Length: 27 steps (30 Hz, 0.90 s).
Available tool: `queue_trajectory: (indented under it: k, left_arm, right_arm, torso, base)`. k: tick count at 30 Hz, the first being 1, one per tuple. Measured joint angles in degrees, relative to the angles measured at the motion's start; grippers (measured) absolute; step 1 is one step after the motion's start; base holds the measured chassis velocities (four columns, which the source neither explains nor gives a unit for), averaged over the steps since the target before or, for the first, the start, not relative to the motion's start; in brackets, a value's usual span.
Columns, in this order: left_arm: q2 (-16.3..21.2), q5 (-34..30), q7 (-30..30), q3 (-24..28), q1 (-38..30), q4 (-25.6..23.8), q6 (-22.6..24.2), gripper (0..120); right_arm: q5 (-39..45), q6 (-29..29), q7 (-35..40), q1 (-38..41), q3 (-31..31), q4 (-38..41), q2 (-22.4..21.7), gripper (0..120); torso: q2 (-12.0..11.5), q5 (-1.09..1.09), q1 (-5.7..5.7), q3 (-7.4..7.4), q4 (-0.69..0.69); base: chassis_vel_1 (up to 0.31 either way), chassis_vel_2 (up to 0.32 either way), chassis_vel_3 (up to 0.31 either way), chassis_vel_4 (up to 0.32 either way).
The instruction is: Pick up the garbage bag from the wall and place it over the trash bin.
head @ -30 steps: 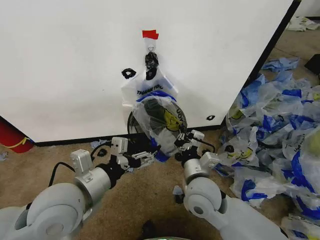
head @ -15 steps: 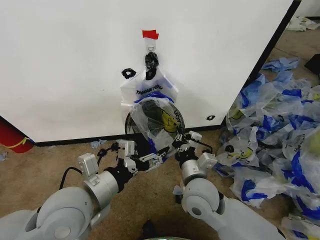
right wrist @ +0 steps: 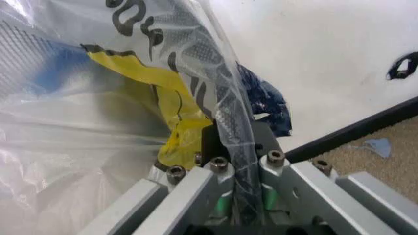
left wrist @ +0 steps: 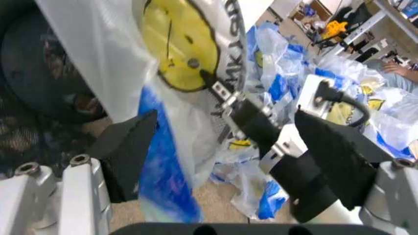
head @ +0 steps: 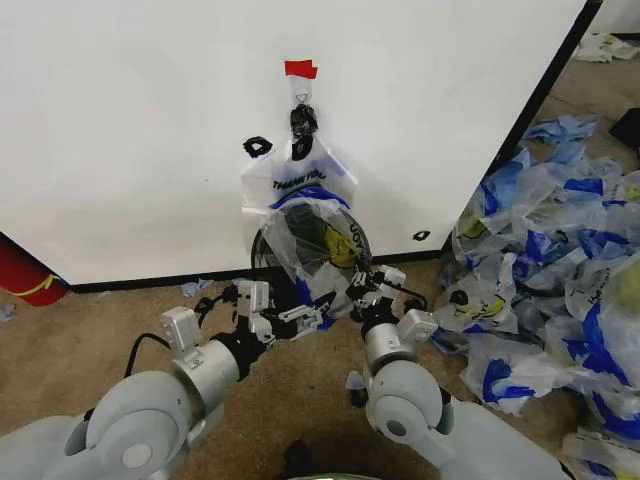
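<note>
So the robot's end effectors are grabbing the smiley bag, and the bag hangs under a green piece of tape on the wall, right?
Almost. The tape is red, not green, as the head view shows. The rest holds: the garbage bag hangs below it on the wall, with the left end effector and right end effector at its lower edge.

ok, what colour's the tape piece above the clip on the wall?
Red tape piece, clearest in the head view.

Glossy grey arm shells, black cables, silver claw links, black finger pads (left wrist: 130, 152).

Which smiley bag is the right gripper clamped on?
The garbage bag draped over the trash bin at the wall; the right gripper pinches its edge.
</note>
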Motion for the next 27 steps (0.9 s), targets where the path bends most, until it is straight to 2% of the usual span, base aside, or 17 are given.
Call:
queue_trajectory:
  k: [9, 23, 25, 27]
  left_arm:
    - [-0.02, -0.01, 0.03, -0.43, 0.26, 0.45, -0.01, 82]
    - [-1.45, 0.79, 0.06, 1.96, 0.22, 3.22, -0.16, 82]
    - [-1.76, 0.97, 0.09, 2.33, 0.05, 3.69, -0.25, 81]
    - [-2.13, 1.27, 0.14, 2.82, -0.06, 4.15, -0.33, 72]
  right_arm:
    - [-0.31, 0.11, -0.06, -0.39, 0.21, 0.51, -0.53, 0]
    - [-0.23, 0.3, -0.23, -0.46, 0.4, 1.0, -0.75, 0]
    - [-0.29, 0.33, -0.25, -0.64, 0.47, 1.0, -0.73, 0]
    - [-0.33, 0.35, -0.28, -0.82, 0.56, 1.0, -0.75, 0]
  torso:
    - [0.0, 0.0, 0.0, 0.0, 0.0]
    - [0.0, 0.0, 0.0, 0.0, 0.0]
    - [0.0, 0.0, 0.0, 0.0, 0.0]
    - [0.0, 0.0, 0.0, 0.0, 0.0]
  base:
    - [0.0, 0.0, 0.0, 0.0]
    - [0.0, 0.0, 0.0, 0.0]
    - [0.0, 0.0, 0.0, 0.0]
    - [0.0, 0.0, 0.0, 0.0]
